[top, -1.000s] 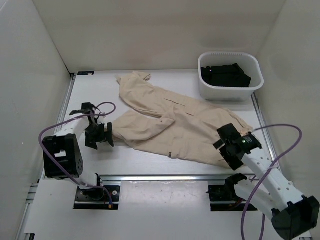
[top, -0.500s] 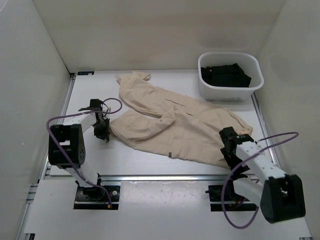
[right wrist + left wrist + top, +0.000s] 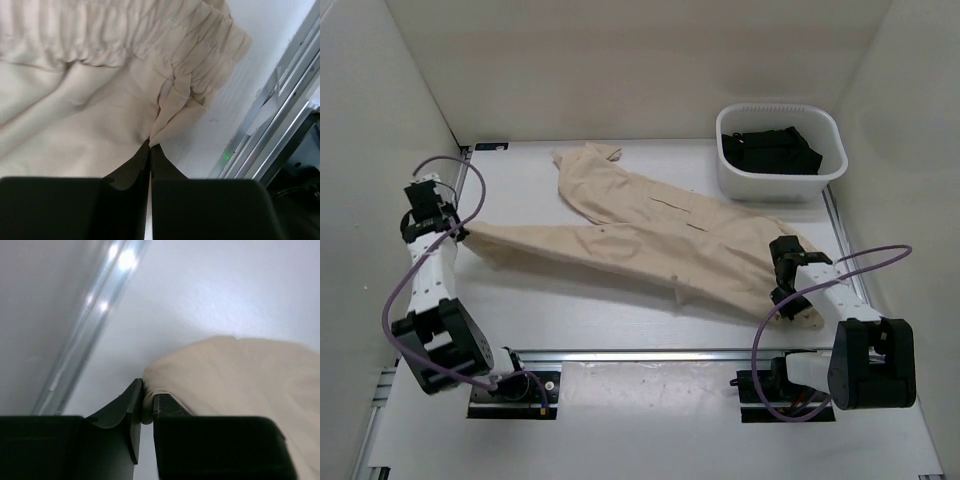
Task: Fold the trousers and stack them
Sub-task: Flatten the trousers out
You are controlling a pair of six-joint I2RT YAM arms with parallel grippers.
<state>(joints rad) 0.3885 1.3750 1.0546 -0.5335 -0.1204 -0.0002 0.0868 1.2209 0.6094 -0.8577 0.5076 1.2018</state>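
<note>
The trousers (image 3: pixel 650 240) lie unfolded, stretched across mid-frame. The left end effector (image 3: pixel 461 232) is clamped on a leg hem (image 3: pixel 165 385), and the right end effector (image 3: pixel 785 290) is clamped on the waistband (image 3: pixel 150 30). Folding and stacking remain.

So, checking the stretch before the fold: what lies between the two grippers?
Just the trousers, lying as one long band from the left gripper on a leg end to the right gripper on the waistband; the top view shows it.
</note>
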